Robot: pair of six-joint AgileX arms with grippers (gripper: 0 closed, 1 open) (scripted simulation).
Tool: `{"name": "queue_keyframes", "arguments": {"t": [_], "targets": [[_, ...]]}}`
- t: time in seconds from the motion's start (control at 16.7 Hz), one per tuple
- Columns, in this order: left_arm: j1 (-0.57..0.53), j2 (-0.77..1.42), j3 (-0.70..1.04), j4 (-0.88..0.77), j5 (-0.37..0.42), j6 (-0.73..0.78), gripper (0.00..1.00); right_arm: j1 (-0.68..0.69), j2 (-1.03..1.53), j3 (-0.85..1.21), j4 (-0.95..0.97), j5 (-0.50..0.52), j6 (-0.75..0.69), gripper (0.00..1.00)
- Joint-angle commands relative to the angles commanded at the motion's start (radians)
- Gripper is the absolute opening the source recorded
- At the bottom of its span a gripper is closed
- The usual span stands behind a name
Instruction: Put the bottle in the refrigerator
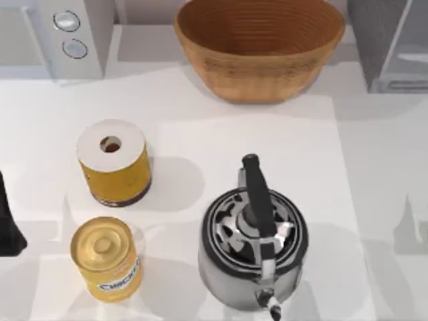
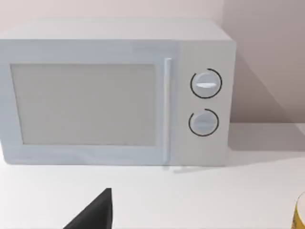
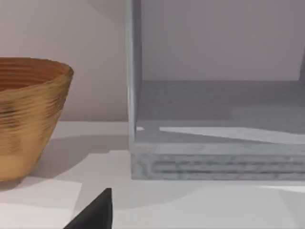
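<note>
White and matte, the bench is backed by a pale wall. A dark grey speckled boxy refrigerator with a pale glassy front panel is set at the far right corner, beside a ribbed woven wicker basket. A smooth white microwave with two round knobs is placed at the far left. A yellow cylindrical bottle with a white cap, a gold-lidded yellow jar and a polished steel kettle with a black handle are grouped nearer. The left pincer is seen at the left edge; how far its fingers are parted cannot be told. A dark pincer tip is seen in the right wrist view.
</note>
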Motion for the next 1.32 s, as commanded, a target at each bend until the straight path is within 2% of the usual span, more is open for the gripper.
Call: {"name": "queue_keyframes", "arguments": {"t": [0.24,0.48,0.72,1.32], "targets": [[0.0,0.0,0.0,0.0,0.0,0.0,1.0,-0.025,0.031,0.005,-0.017,-0.03,-0.031,1.0],[0.0,0.0,0.0,0.0,0.0,0.0,1.0,-0.154,0.214,0.043,-0.088,-0.165,-0.219,1.0],[0.0,0.0,0.0,0.0,0.0,0.0,1.0,-0.329,0.521,0.124,-0.171,-0.368,-0.542,1.0],[0.0,0.0,0.0,0.0,0.0,0.0,1.0,-0.718,1.335,0.423,-0.442,-1.027,-1.461,1.0]]}}
